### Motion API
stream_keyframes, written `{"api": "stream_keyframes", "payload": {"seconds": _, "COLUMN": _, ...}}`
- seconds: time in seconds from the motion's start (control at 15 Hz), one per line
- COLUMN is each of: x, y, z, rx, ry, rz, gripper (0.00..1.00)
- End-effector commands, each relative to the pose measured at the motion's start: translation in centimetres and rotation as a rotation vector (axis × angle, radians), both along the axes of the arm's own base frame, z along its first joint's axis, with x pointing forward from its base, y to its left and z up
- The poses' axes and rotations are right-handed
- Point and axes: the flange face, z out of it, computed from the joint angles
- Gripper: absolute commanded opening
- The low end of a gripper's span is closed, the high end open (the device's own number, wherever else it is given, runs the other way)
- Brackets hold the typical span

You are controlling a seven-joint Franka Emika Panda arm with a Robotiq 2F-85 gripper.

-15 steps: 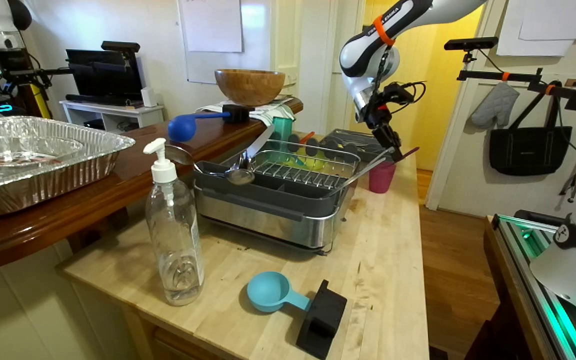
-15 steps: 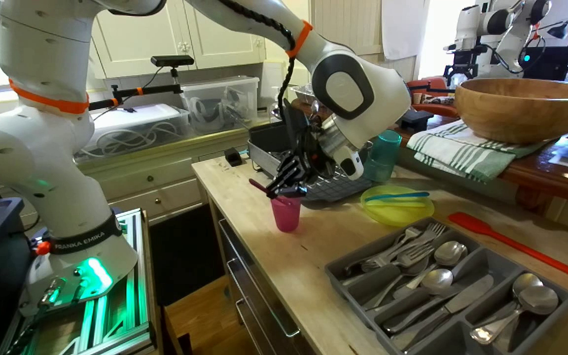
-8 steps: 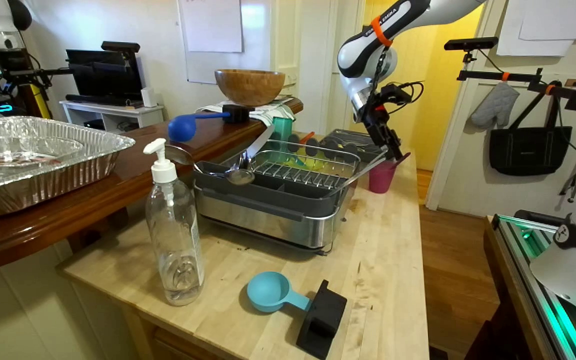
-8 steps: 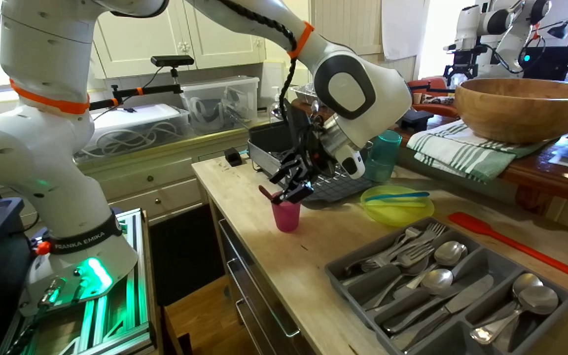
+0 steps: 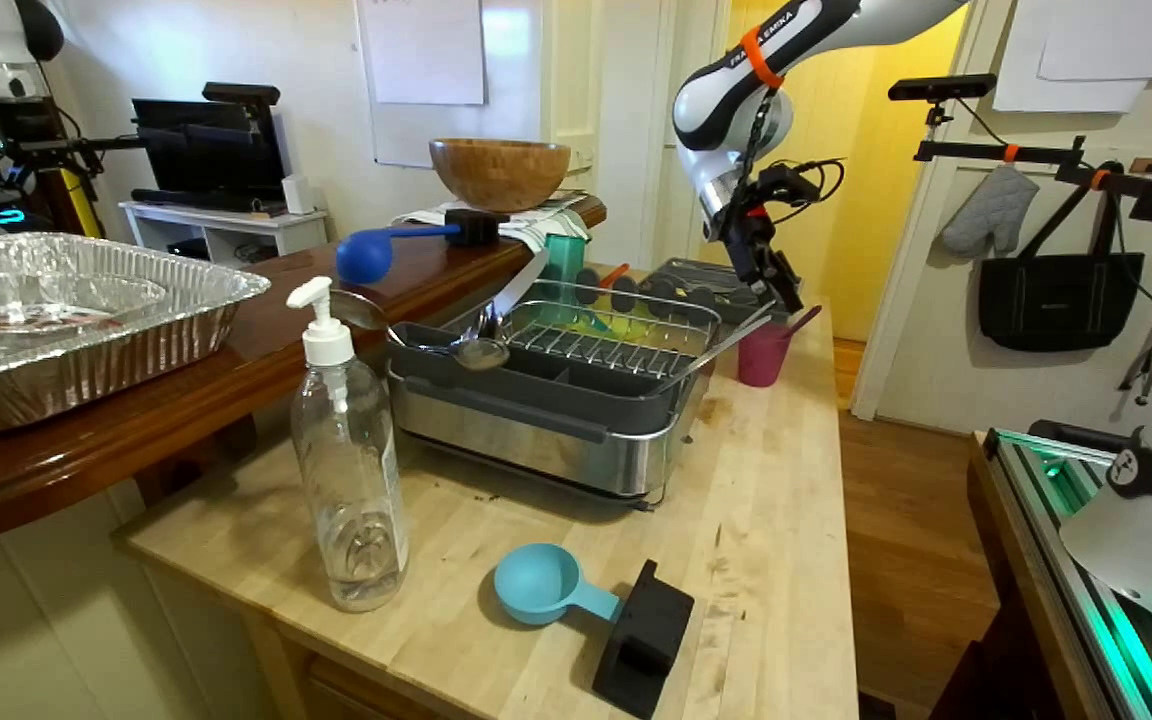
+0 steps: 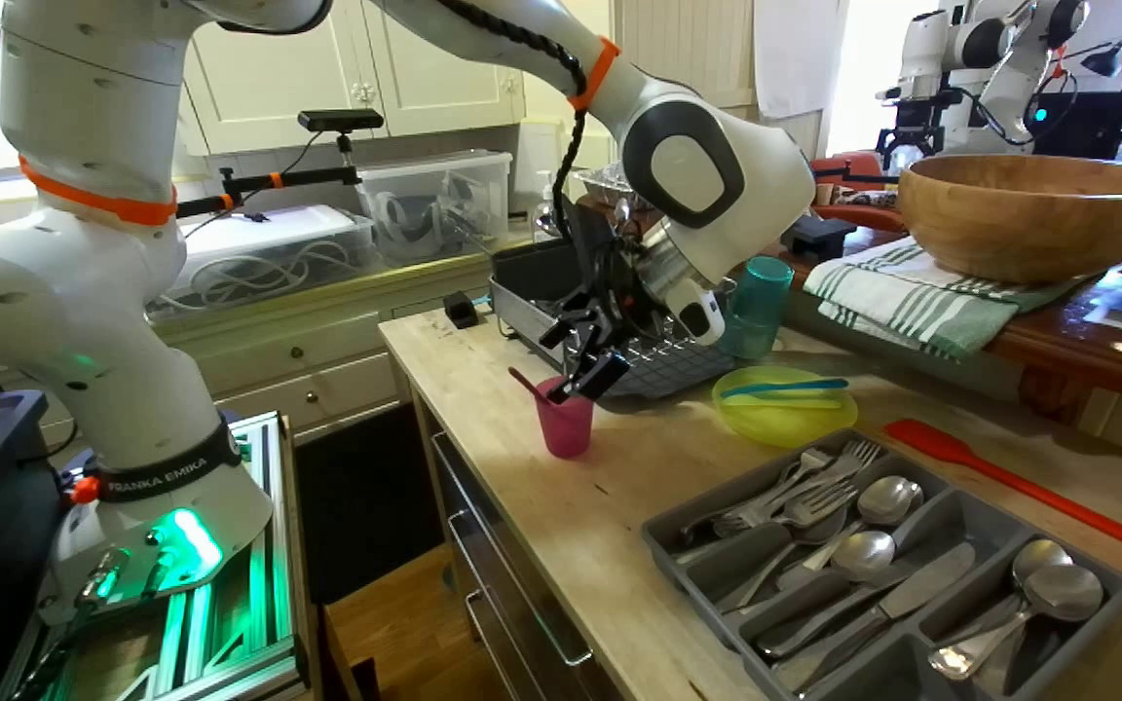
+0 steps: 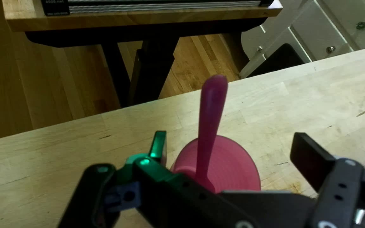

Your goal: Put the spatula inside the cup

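Observation:
The pink cup (image 6: 566,434) stands upright on the wooden counter; it shows in both exterior views. Inside it leans the dark pink spatula (image 7: 211,110), its handle slanting out over the rim towards the counter's edge. The spatula's lower end is partly hidden by the gripper in the wrist view. Just above the cup, my gripper (image 7: 234,151) is open, its fingers far apart on either side of the cup's mouth, and nothing is held between them. Whether a fingertip touches the cup's rim, I cannot tell.
A dish rack (image 5: 536,400) with utensils stands beside the cup. Nearby are a yellow plate (image 6: 785,425), a teal cup (image 6: 756,307), a grey cutlery tray (image 6: 688,584) and a long red utensil (image 6: 1038,487). A soap bottle (image 5: 351,500) and blue scoop (image 5: 539,580) lie further along.
The gripper has gone from shut on the spatula to wide open. The spatula has dropped and now rests against the cup's rim, while the gripper has drawn slightly away from its handle.

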Motion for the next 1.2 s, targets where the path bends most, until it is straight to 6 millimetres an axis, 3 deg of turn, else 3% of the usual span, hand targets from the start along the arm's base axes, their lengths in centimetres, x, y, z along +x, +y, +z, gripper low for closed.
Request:
{"api": "stream_keyframes", "payload": {"seconds": 0.0, "x": -0.1, "y": 0.2, "z": 1.9, "rx": -0.065, "ry": -0.051, "rz": 0.026, "gripper": 1.00}}
{"api": "stream_keyframes", "payload": {"seconds": 0.67, "x": -2.6, "y": 0.8, "z": 8.0, "rx": -0.192, "ry": -0.264, "rz": 0.040, "gripper": 1.00}}
{"api": "stream_keyframes", "payload": {"seconds": 1.13, "x": -5.5, "y": 1.7, "z": 10.3, "rx": -0.267, "ry": -0.372, "rz": 0.039, "gripper": 1.00}}
